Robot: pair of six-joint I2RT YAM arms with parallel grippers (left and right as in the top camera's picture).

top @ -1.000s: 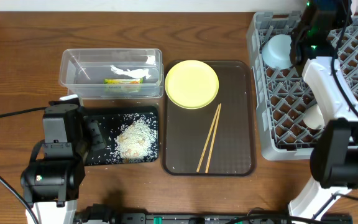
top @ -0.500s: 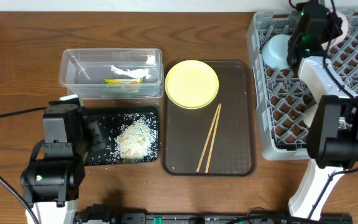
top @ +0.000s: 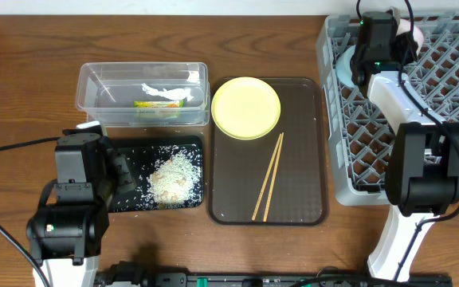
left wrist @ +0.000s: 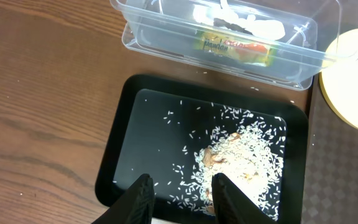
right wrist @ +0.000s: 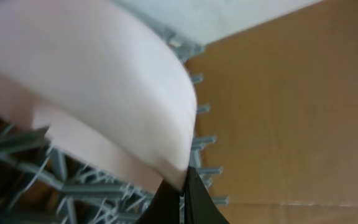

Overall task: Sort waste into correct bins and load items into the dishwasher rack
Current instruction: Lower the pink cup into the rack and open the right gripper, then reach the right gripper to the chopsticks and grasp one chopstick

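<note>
Pinching the rim of a white bowl with a pinkish outside (right wrist: 104, 81), our right gripper (right wrist: 182, 198) has its dark fingertips pressed together on the thin edge. The bowl is tilted above the far left corner of the grey dishwasher rack (top: 453, 112). Just beside it in that corner we see a light blue bowl (top: 346, 70), partly hidden by the arm. At the near left of the table our left gripper (left wrist: 182, 200) hangs over the glossy black tub (left wrist: 120, 143), its two fingers (left wrist: 143, 198) a little apart with nothing between them. White rice scraps (left wrist: 244, 155) lie heaped toward the tub's right side, with stray grains scattered around. Just beyond the black tub, the clear plastic tub (top: 90, 92) holds the crumpled green-and-white wrapper (top: 162, 97). Between the tubs and the rack, the brown tray (top: 305, 159) carries the round yellow plate (top: 245, 108) at its far left and the wooden chopsticks (top: 268, 177), lying slanted side by side near its middle.
</note>
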